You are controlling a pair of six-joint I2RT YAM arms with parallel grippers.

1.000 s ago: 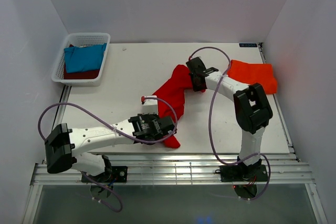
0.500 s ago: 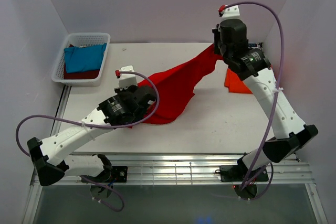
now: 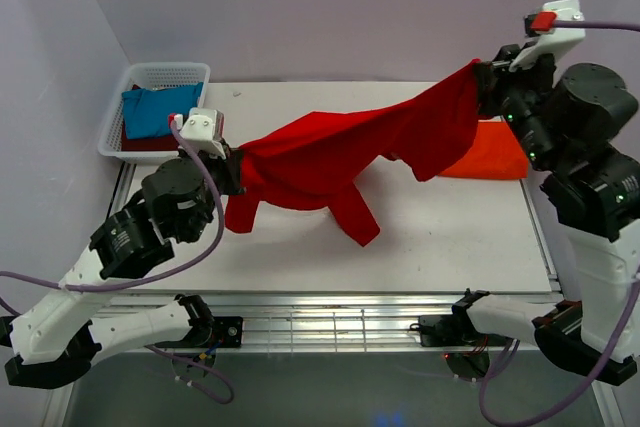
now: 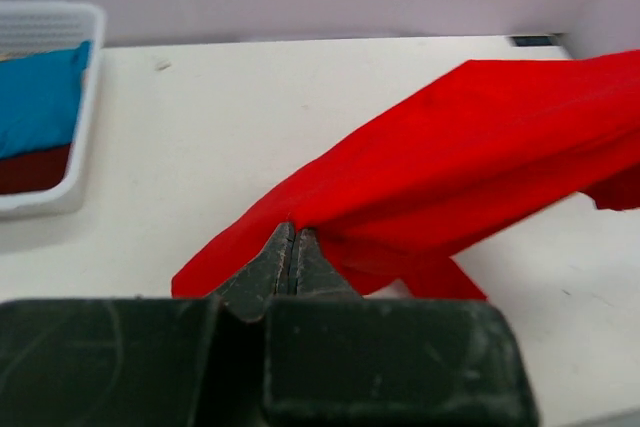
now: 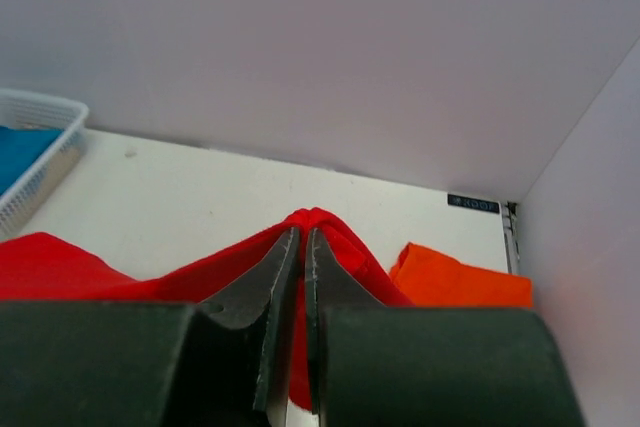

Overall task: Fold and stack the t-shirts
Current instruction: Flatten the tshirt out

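From above, I have the red shirt [image 3: 340, 152] strung between both arms, clear of the table [image 3: 440, 237]. Its long axis climbs from the left gripper [image 3: 232, 169] at the near left to the right gripper [image 3: 487, 82] at the far right. Each gripper is pinched onto one end, and loose cloth droops mid-span. I judge that laying it flat depends on lowering both ends together along that diagonal. The folded orange shirt [image 3: 490, 152] lies under the right end, nearer the right arm. The basket [image 3: 115, 132] in the far left corner holds a teal shirt [image 3: 155, 112] on top of a maroon shirt [image 3: 140, 140].

From the left wrist, the jaws are closed on a bunched red edge, and the cloth runs away to the right. The basket sits at the left with teal over maroon.

From the right wrist, the jaws are nipped on a red peak, and the cloth falls away to the left. The orange shirt is just beyond, to the right.
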